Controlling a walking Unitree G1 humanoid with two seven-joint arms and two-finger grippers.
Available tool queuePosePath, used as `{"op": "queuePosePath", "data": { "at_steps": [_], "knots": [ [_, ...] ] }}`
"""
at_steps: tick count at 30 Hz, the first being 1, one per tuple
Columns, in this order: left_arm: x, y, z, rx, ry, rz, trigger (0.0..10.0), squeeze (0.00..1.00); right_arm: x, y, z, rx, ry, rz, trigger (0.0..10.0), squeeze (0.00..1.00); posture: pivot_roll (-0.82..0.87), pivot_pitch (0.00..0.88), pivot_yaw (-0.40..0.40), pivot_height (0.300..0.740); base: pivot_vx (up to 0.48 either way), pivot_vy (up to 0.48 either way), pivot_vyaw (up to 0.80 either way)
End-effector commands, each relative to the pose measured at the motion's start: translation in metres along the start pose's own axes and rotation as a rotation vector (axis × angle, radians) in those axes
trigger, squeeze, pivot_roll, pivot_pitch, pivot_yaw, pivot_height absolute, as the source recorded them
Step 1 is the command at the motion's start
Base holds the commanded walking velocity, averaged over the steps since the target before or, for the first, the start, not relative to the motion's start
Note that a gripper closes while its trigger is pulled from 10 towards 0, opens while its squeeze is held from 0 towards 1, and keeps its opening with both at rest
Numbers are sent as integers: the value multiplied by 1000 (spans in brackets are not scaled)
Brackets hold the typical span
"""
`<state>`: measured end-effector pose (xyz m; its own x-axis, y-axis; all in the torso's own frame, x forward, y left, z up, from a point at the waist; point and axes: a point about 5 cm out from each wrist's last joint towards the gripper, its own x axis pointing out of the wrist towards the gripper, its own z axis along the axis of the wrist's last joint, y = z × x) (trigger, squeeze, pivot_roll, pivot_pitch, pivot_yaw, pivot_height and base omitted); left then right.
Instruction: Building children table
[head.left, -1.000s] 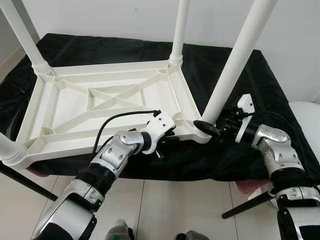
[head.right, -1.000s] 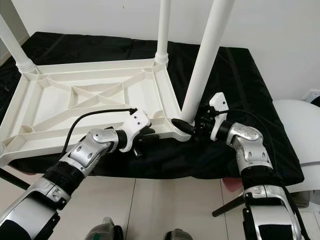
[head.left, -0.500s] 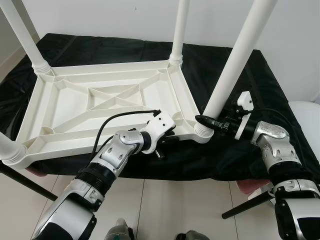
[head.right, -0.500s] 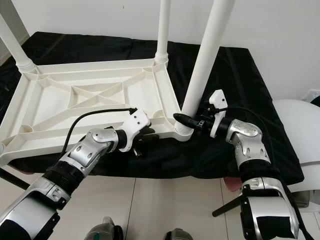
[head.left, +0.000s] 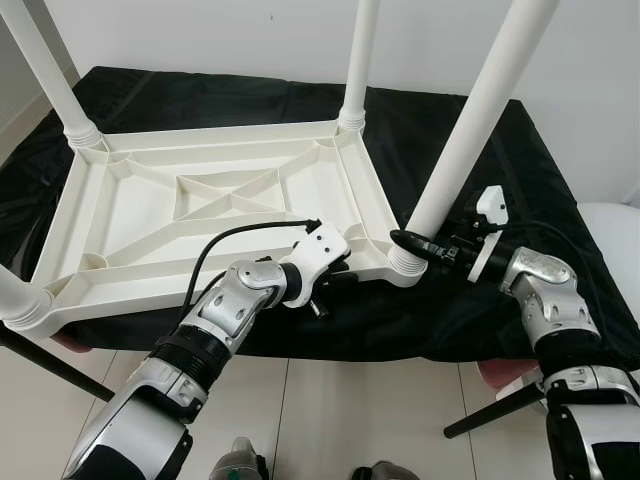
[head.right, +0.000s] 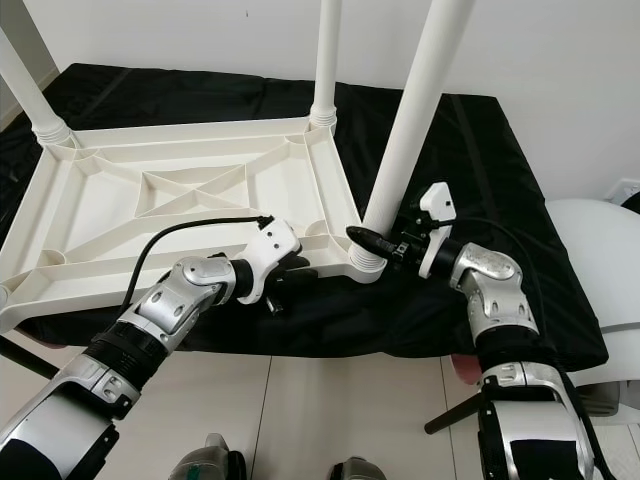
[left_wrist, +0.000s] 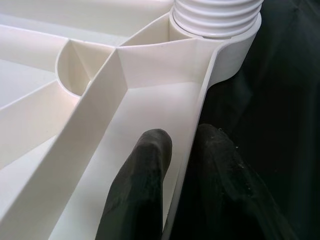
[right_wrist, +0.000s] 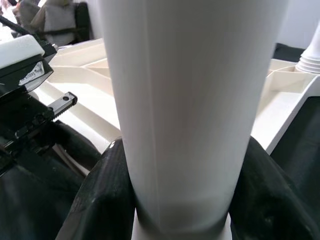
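Note:
A white plastic children's table (head.left: 200, 200) lies upside down on a black cloth. Its legs point up: two at the far corners (head.left: 45, 70) (head.left: 358, 60), one at the near left (head.left: 15, 295), and a near-right leg (head.left: 470, 120) that leans slightly. My right gripper (head.left: 412, 245) is shut around the base of that near-right leg, just above its ribbed socket. The right wrist view shows the leg (right_wrist: 190, 100) between both black fingers (right_wrist: 100, 195). My left gripper (head.left: 335, 272) is shut on the table's near rim (left_wrist: 192, 130), with one finger (left_wrist: 142, 190) inside the frame and the other outside.
The black cloth (head.left: 540, 160) covers the work surface up to a white wall. A white rounded object (head.left: 615, 235) sits at the far right. Dark stand legs (head.left: 490, 410) (head.left: 40, 365) slant over the tiled floor below the near edge.
My right gripper has closed on the leg's base, and its wrist has rolled slightly. The left arm and the table have not moved.

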<state>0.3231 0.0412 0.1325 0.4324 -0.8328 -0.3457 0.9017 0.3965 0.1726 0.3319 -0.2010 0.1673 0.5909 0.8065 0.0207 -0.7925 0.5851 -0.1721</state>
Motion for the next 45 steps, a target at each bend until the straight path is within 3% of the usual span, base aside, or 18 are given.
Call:
{"op": "queuePosePath", "data": {
  "at_steps": [1, 34, 45],
  "knots": [
    [1, -7, 2, 13, 6, -122, 10000, 0, 3, 9, -5, 40, -21, 27, 0, 0, -14, 28, 14, 740, 0, 0, 0],
    [3, -10, 2, 13, 3, -131, 10000, 0, 8, 45, 4, 60, -122, -167, 0, 0, -27, 19, 11, 740, 0, 0, 0],
    [3, -9, 2, 18, 4, -132, 10000, 0, 14, 53, 6, 56, -140, -323, 0, 0, -29, 15, 11, 740, 0, 0, 0]
  ]
}}
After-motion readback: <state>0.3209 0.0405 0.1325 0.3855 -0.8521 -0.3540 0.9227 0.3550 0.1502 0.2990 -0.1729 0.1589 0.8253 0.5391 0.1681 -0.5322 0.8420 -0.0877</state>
